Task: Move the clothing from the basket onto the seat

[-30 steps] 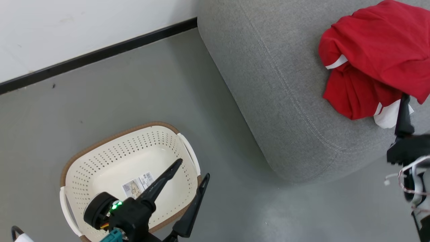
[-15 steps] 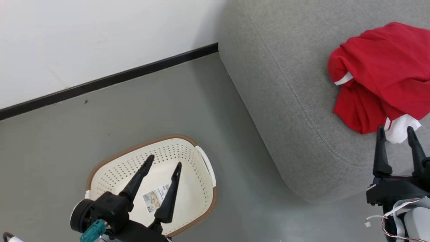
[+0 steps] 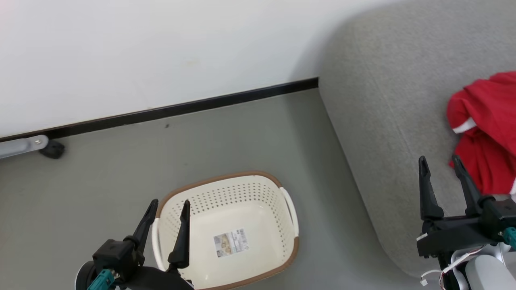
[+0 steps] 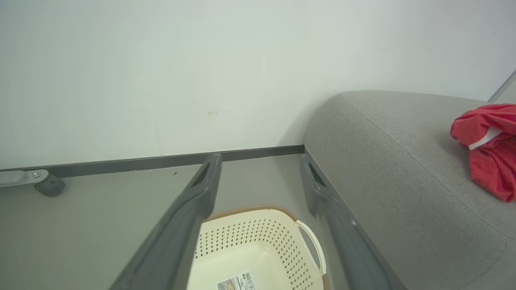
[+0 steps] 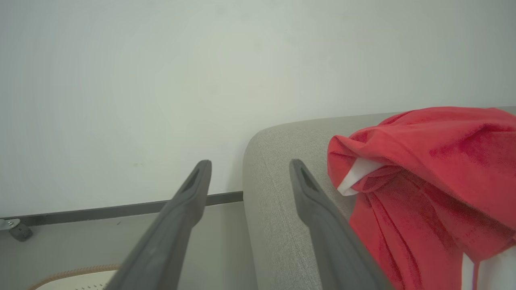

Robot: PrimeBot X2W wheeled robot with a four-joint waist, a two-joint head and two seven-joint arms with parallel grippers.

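Observation:
The red clothing point(image 3: 489, 133) with white trim lies bunched on the grey seat point(image 3: 387, 121) at the right; it also shows in the left wrist view point(image 4: 489, 145) and the right wrist view point(image 5: 427, 181). The cream basket point(image 3: 258, 193) stands on the floor with just a paper label point(image 3: 231, 243) inside. My left gripper point(image 3: 169, 205) is open over the basket's left rim, holding nothing. My right gripper point(image 3: 440, 160) is open above the seat's front edge, just left of the clothing and apart from it.
A white wall with a black skirting strip point(image 3: 181, 108) runs behind the basket. A grey metal leg with a dark foot point(image 3: 50, 148) rests on the floor at the far left. Bare grey floor point(image 3: 161, 161) lies between wall, basket and seat.
The head camera has swung, shifting the whole picture right and down. Both grippers now point nearly level and are open; the right one has pulled back from the clothing.

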